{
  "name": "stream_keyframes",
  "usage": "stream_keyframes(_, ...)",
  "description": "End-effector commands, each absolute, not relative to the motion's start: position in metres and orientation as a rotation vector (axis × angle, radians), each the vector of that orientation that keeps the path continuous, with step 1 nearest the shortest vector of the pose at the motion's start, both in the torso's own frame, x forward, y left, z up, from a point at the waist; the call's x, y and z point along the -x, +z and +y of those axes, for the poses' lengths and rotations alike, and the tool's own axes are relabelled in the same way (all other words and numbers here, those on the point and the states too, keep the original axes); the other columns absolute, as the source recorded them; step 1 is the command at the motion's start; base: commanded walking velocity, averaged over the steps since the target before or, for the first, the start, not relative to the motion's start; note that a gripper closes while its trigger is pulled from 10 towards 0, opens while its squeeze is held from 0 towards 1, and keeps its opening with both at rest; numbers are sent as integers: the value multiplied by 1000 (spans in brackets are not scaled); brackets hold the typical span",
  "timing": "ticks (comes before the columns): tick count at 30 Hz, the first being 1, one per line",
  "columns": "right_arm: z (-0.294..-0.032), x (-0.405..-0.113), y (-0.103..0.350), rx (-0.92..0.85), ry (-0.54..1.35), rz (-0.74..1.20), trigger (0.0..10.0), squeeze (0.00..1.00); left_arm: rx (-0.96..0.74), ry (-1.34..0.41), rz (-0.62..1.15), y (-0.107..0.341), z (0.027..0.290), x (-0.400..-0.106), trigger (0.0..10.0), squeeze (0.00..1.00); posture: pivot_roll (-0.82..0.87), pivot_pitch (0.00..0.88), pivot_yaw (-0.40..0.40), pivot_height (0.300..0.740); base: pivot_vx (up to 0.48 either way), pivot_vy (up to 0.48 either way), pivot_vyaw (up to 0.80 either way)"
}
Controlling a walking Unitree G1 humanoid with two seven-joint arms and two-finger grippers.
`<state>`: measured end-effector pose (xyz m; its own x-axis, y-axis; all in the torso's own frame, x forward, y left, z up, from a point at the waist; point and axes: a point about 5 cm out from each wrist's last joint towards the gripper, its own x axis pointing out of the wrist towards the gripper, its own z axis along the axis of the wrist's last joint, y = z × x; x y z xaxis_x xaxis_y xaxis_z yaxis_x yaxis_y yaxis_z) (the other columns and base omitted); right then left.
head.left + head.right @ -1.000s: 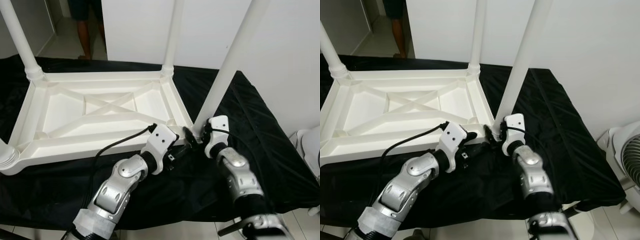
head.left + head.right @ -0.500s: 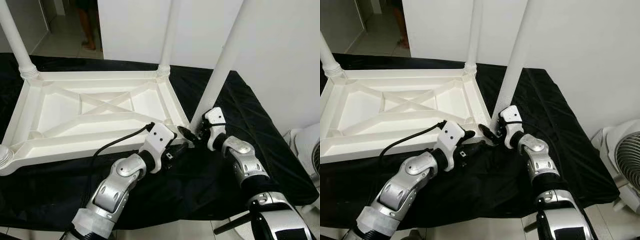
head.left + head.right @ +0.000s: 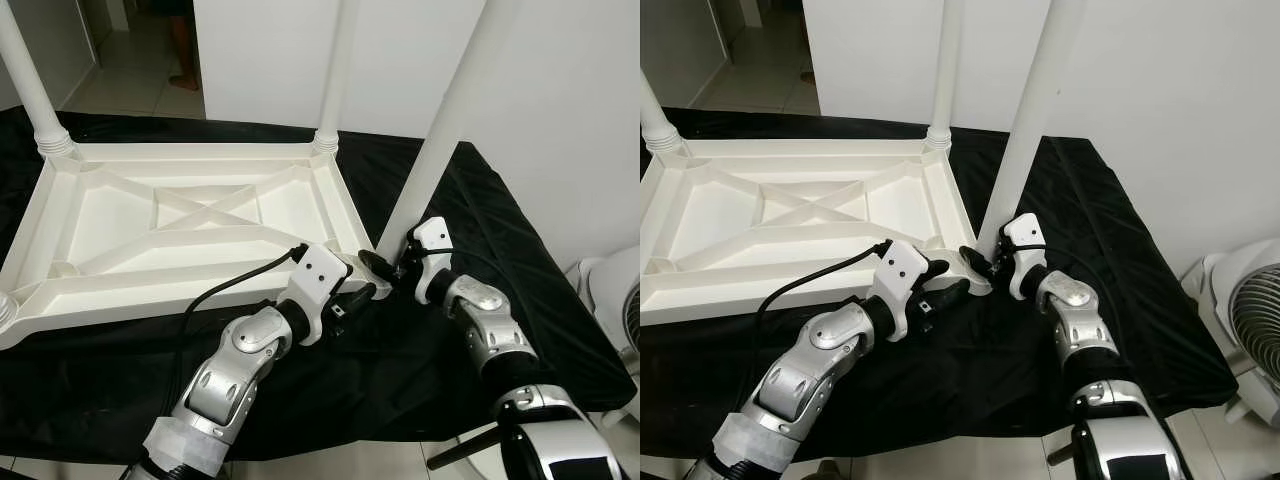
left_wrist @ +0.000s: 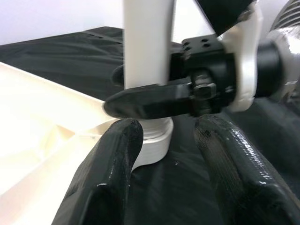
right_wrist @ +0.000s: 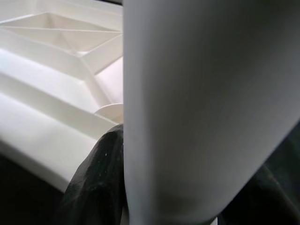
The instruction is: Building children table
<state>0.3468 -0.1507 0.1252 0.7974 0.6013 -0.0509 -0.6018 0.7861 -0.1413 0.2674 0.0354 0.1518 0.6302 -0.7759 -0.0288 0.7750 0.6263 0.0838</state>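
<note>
table [image 3: 190, 215]: white plastic throughout, its underside ribbed in a crossed x pattern. legs [image 3: 447, 120]: plain white, ringed at the base collars. cloth [image 3: 500, 250]: solid black, no pattern. left gripper [image 3: 362, 292]: black fingers [image 4: 108, 183], glossy, on a white wrist block with a black cable [image 3: 235, 285]. right gripper [image 3: 385, 268]: black fingers [image 5: 93, 183], white wrist housing. arms [image 3: 240, 365]: silver with black joints. wall [image 3: 560, 100]: white. floor [image 3: 120, 85]: pale tile. fan [image 3: 1250, 330]: white grille.
</note>
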Motion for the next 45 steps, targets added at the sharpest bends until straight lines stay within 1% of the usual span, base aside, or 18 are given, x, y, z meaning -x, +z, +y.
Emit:
stream_keyframes(1, -153, -340, 104, 206, 584, 96, 0, 0, -93, -883, -4, 151, 33, -265, 10000, 0, 147, 0, -103, 740, 0, 0, 0)
stream_keyframes(4, -152, -340, 105, 187, 539, 85, 0, 0, -90, -883, -4, 151, 33, -265, 10000, 0, 142, 0, -104, 740, 0, 0, 0)
stream_keyframes(9, -141, -327, 106, 80, 262, 51, 0, 0, -83, -882, -2, 151, 33, -264, 10000, 0, 133, 0, -110, 740, 0, 0, 0)
stream_keyframes(11, -137, -323, 106, 57, 212, 46, 0, 0, -83, -881, -1, 151, 33, -264, 10000, 0, 128, 0, -111, 740, 0, 0, 0)
stream_keyframes(14, -131, -318, 107, 39, 170, 39, 0, 0, -82, -882, -2, 151, 33, -264, 10000, 0, 124, 0, -110, 740, 0, 0, 0)
stream_keyframes(16, -115, -311, 111, 3, 143, 18, 0, 0, -82, -881, -5, 152, 33, -266, 10000, 0, 121, 0, -108, 740, 0, 0, 0)
stream_keyframes(21, -111, -310, 114, -15, 145, 4, 0, 0, -82, -881, -8, 153, 33, -267, 10000, 0, 116, 0, -104, 740, 0, 0, 0)
stream_keyframes(22, -113, -311, 115, -22, 138, 4, 9922, 0, -83, -883, -9, 153, 32, -267, 10000, 0, 117, 0, -102, 740, 0, 0, 0)
stream_keyframes(24, -115, -312, 117, -23, 134, 0, 10000, 0, -83, -885, -10, 153, 32, -267, 10000, 0, 118, 0, -102, 740, 0, 0, 0)
stream_keyframes(25, -117, -313, 119, -38, 134, -14, 10000, 1000, -85, -886, -11, 154, 33, -268, 10000, 0, 118, 0, -97, 740, 0, 0, 0)
stream_keyframes(32, -120, -312, 132, -68, 140, -48, 10000, 1000, -85, -884, -15, 156, 34, -269, 10000, 0, 120, 0, -92, 740, 0, 0, 0)
stream_keyframes(34, -121, -314, 134, -68, 176, -54, 10000, 1000, -85, -884, -15, 156, 34, -268, 10000, 0, 120, 0, -87, 740, 0, 0, 0)
stream_keyframes(35, -124, -316, 137, -56, 256, -61, 10000, 1000, -84, -886, -15, 156, 34, -268, 10000, 0, 121, 0, -85, 740, 0, 0, 0)
stream_keyframes(38, -124, -316, 137, -56, 256, -61, 10000, 1000, -84, -886, -15, 156, 34, -268, 10000, 0, 121, 0, -85, 740, 0, 0, 0)
stream_keyframes(39, -126, -317, 140, -37, 348, -66, 10000, 0, -85, -888, -14, 156, 34, -267, 10000, 0, 123, 0, -85, 740, 0, 0, 0)
stream_keyframes(40, -126, -317, 140, -37, 348, -66, 10000, 0, -85, -888, -14, 156, 34, -267, 10000, 0, 123, 0, -85, 740, 0, 0, 0)
stream_keyframes(41, -131, -319, 139, 25, 532, -51, 10000, 0, -85, -888, -13, 156, 34, -267, 10000, 0, 128, 0, -87, 740, 0, 0, 0)
stream_keyframes(45, -138, -321, 136, 84, 640, -38, 10000, 0, -85, -882, -15, 157, 36, -268, 10000, 0, 136, 0, -85, 740, 0, 0, 0)
